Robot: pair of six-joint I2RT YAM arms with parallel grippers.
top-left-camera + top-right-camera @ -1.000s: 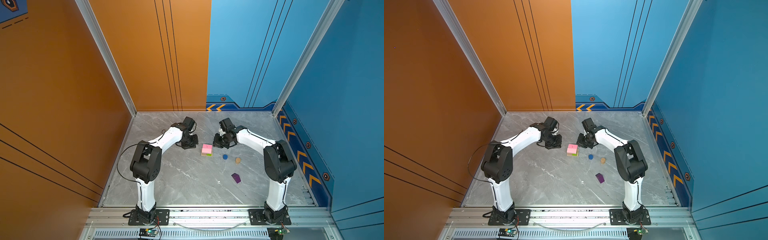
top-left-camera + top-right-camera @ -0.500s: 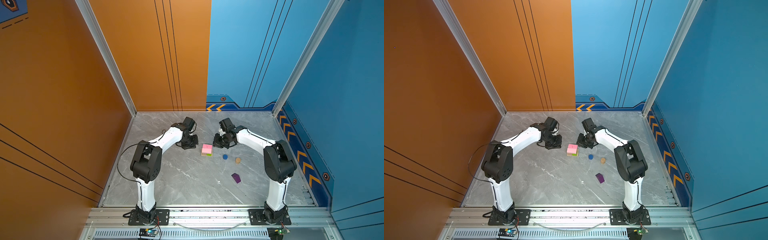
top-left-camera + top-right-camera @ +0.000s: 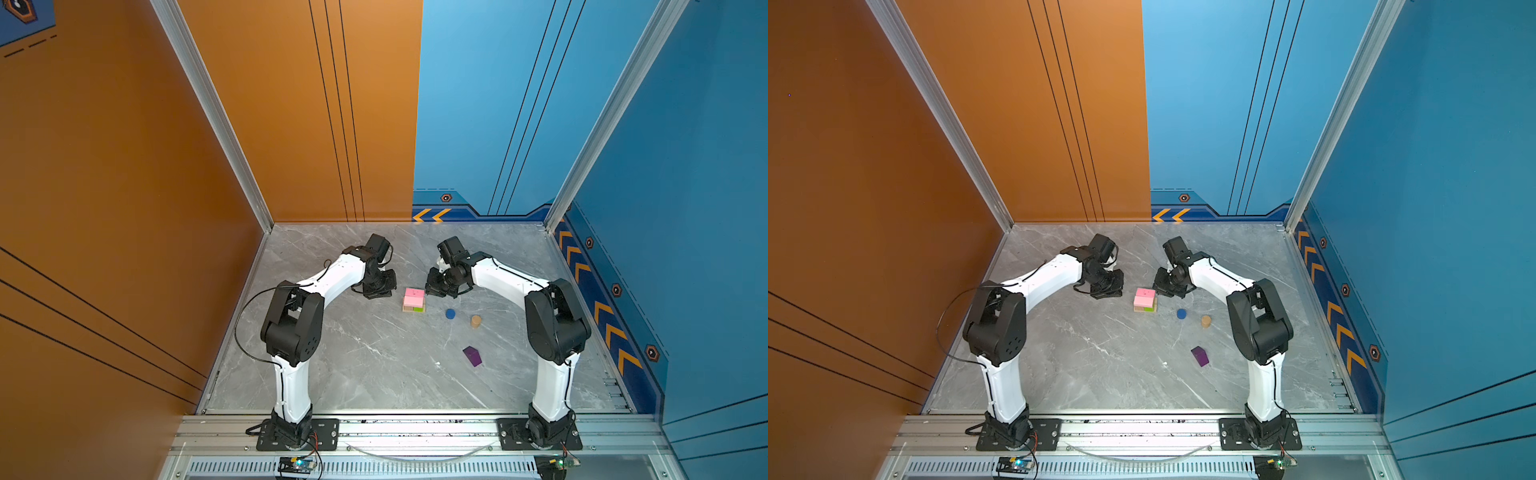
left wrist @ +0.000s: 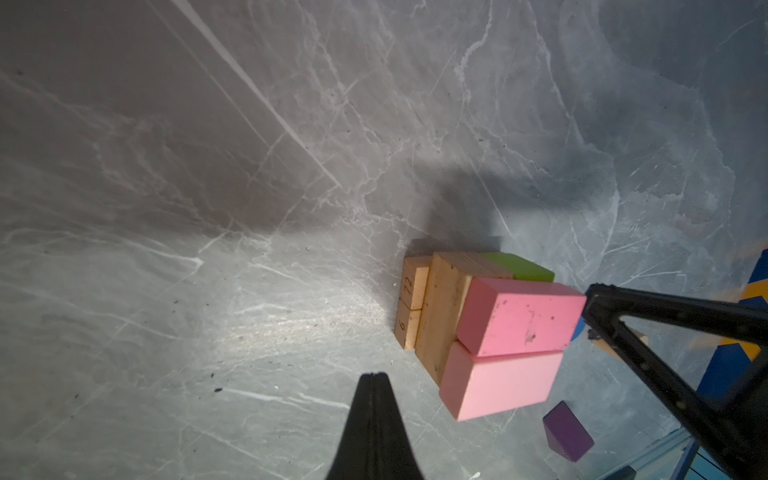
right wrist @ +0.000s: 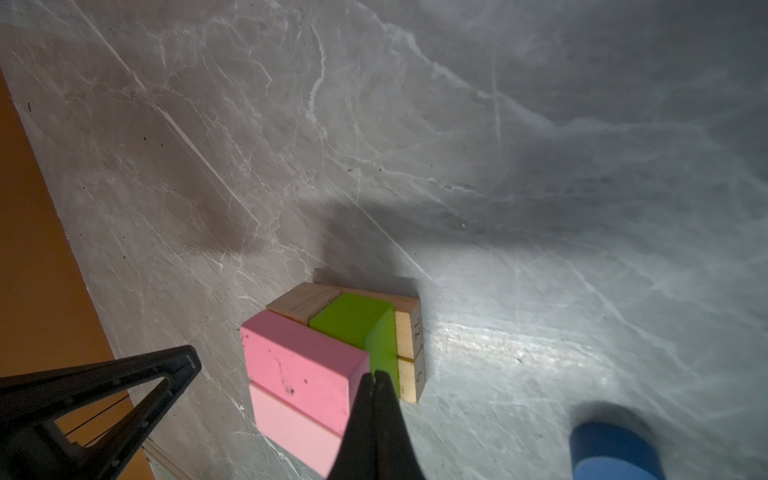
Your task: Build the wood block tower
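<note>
The wood block tower (image 3: pixel 413 300), a low stack of painted and bare toy blocks, stands on the grey marble-patterned tabletop (image 3: pixel 353 365) towards its far middle, between the two grippers. On top lie two pink rectangular slabs (image 4: pixel 519 316) side by side. Under them are a bare tan wooden bar (image 4: pixel 440 307) and a lime-green wooden bar (image 5: pixel 353 318), resting on tan numbered base blocks (image 4: pixel 409 303). Three pieces are not yet stacked, all on the right arm's side: a short blue wooden cylinder (image 3: pixel 450 313), a short tan wooden cylinder (image 3: pixel 476 321) near it, and a purple peaked wooden block (image 3: pixel 472 356) nearer the front. I judge them all light, rigid and smooth, so apt to skid or slip. The cylinders are best pinched across their round sides as they stand, and the purple block across its flat parallel faces, not its slopes. The stack looks loose and would probably shift at a nudge. The left gripper (image 4: pixel 374 376) has its jaws pressed together and carries nothing, near the stack; the right gripper (image 5: pixel 374 376) is likewise pinched closed and empty, close on the opposite side
</note>
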